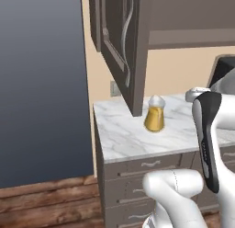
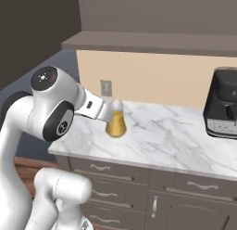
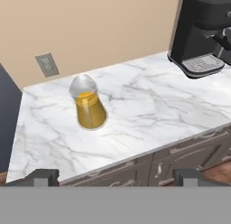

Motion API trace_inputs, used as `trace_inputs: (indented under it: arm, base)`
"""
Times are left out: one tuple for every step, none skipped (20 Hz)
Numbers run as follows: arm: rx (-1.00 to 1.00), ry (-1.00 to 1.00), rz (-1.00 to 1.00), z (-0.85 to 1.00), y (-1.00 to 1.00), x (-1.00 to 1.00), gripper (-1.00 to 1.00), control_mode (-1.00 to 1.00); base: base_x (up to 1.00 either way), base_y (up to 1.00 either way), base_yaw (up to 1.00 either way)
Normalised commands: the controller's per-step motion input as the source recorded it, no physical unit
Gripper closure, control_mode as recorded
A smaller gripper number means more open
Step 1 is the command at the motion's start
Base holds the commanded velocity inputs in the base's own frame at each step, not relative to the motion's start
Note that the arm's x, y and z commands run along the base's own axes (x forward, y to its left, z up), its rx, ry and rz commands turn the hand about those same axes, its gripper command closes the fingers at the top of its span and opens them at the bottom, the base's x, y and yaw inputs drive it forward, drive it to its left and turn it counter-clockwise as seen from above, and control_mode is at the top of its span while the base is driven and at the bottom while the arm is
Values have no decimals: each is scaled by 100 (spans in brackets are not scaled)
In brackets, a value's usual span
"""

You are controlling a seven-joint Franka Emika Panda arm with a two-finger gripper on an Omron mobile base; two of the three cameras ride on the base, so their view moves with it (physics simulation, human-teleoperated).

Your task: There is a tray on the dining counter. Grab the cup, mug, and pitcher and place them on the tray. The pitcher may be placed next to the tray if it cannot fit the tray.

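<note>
So the pitcher (image 3: 87,104) is sitting upright on the marble table (image 3: 149,110), over toward the left end near the wall, with nothing touching it. Amber bottom, pale clear rounded top. There's a wall outlet (image 3: 47,64) on the beige wall just behind it, and a black coffee machine (image 3: 204,29) well off at the other end of the same table.

The hand (image 3: 115,177) is hanging back off the front edge of the table, looking down at the pitcher. From the hand view you can see both fingertips (image 3: 41,177) poking up at the bottom, spread wide apart with nothing between them, so it's holding nothing.

From the left base view there's an open cabinet door (image 1: 121,43) hanging above the pitcher, and drawers (image 1: 149,165) run under the tabletop.
</note>
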Motion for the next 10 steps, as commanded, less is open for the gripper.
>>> trace_inputs:
  arm:
    - [0, 0, 0, 0, 0, 0, -100, 100]
    - [0, 0, 0, 0, 0, 0, -100, 100]
    - [0, 0, 0, 0, 0, 0, -100, 100]
    - [0, 0, 0, 0, 0, 0, -100, 100]
    - [0, 0, 0, 0, 0, 0, -100, 100]
    - [0, 0, 0, 0, 0, 0, -100, 100]
    - [0, 0, 0, 0, 0, 0, -100, 100]
    - [0, 0, 0, 0, 0, 0, -100, 100]
    - [0, 0, 0, 0, 0, 0, -100, 100]
    - [0, 0, 0, 0, 0, 0, -100, 100]
  base:
    - [41, 0, 0]
    - [45, 5, 0]
    - [46, 7, 0]
    - [41, 10, 0]
    - [38, 9, 0]
    - [38, 9, 0]
    - [39, 9, 0]
    - [41, 7, 0]
    - [42, 7, 0]
    - [40, 7, 0]
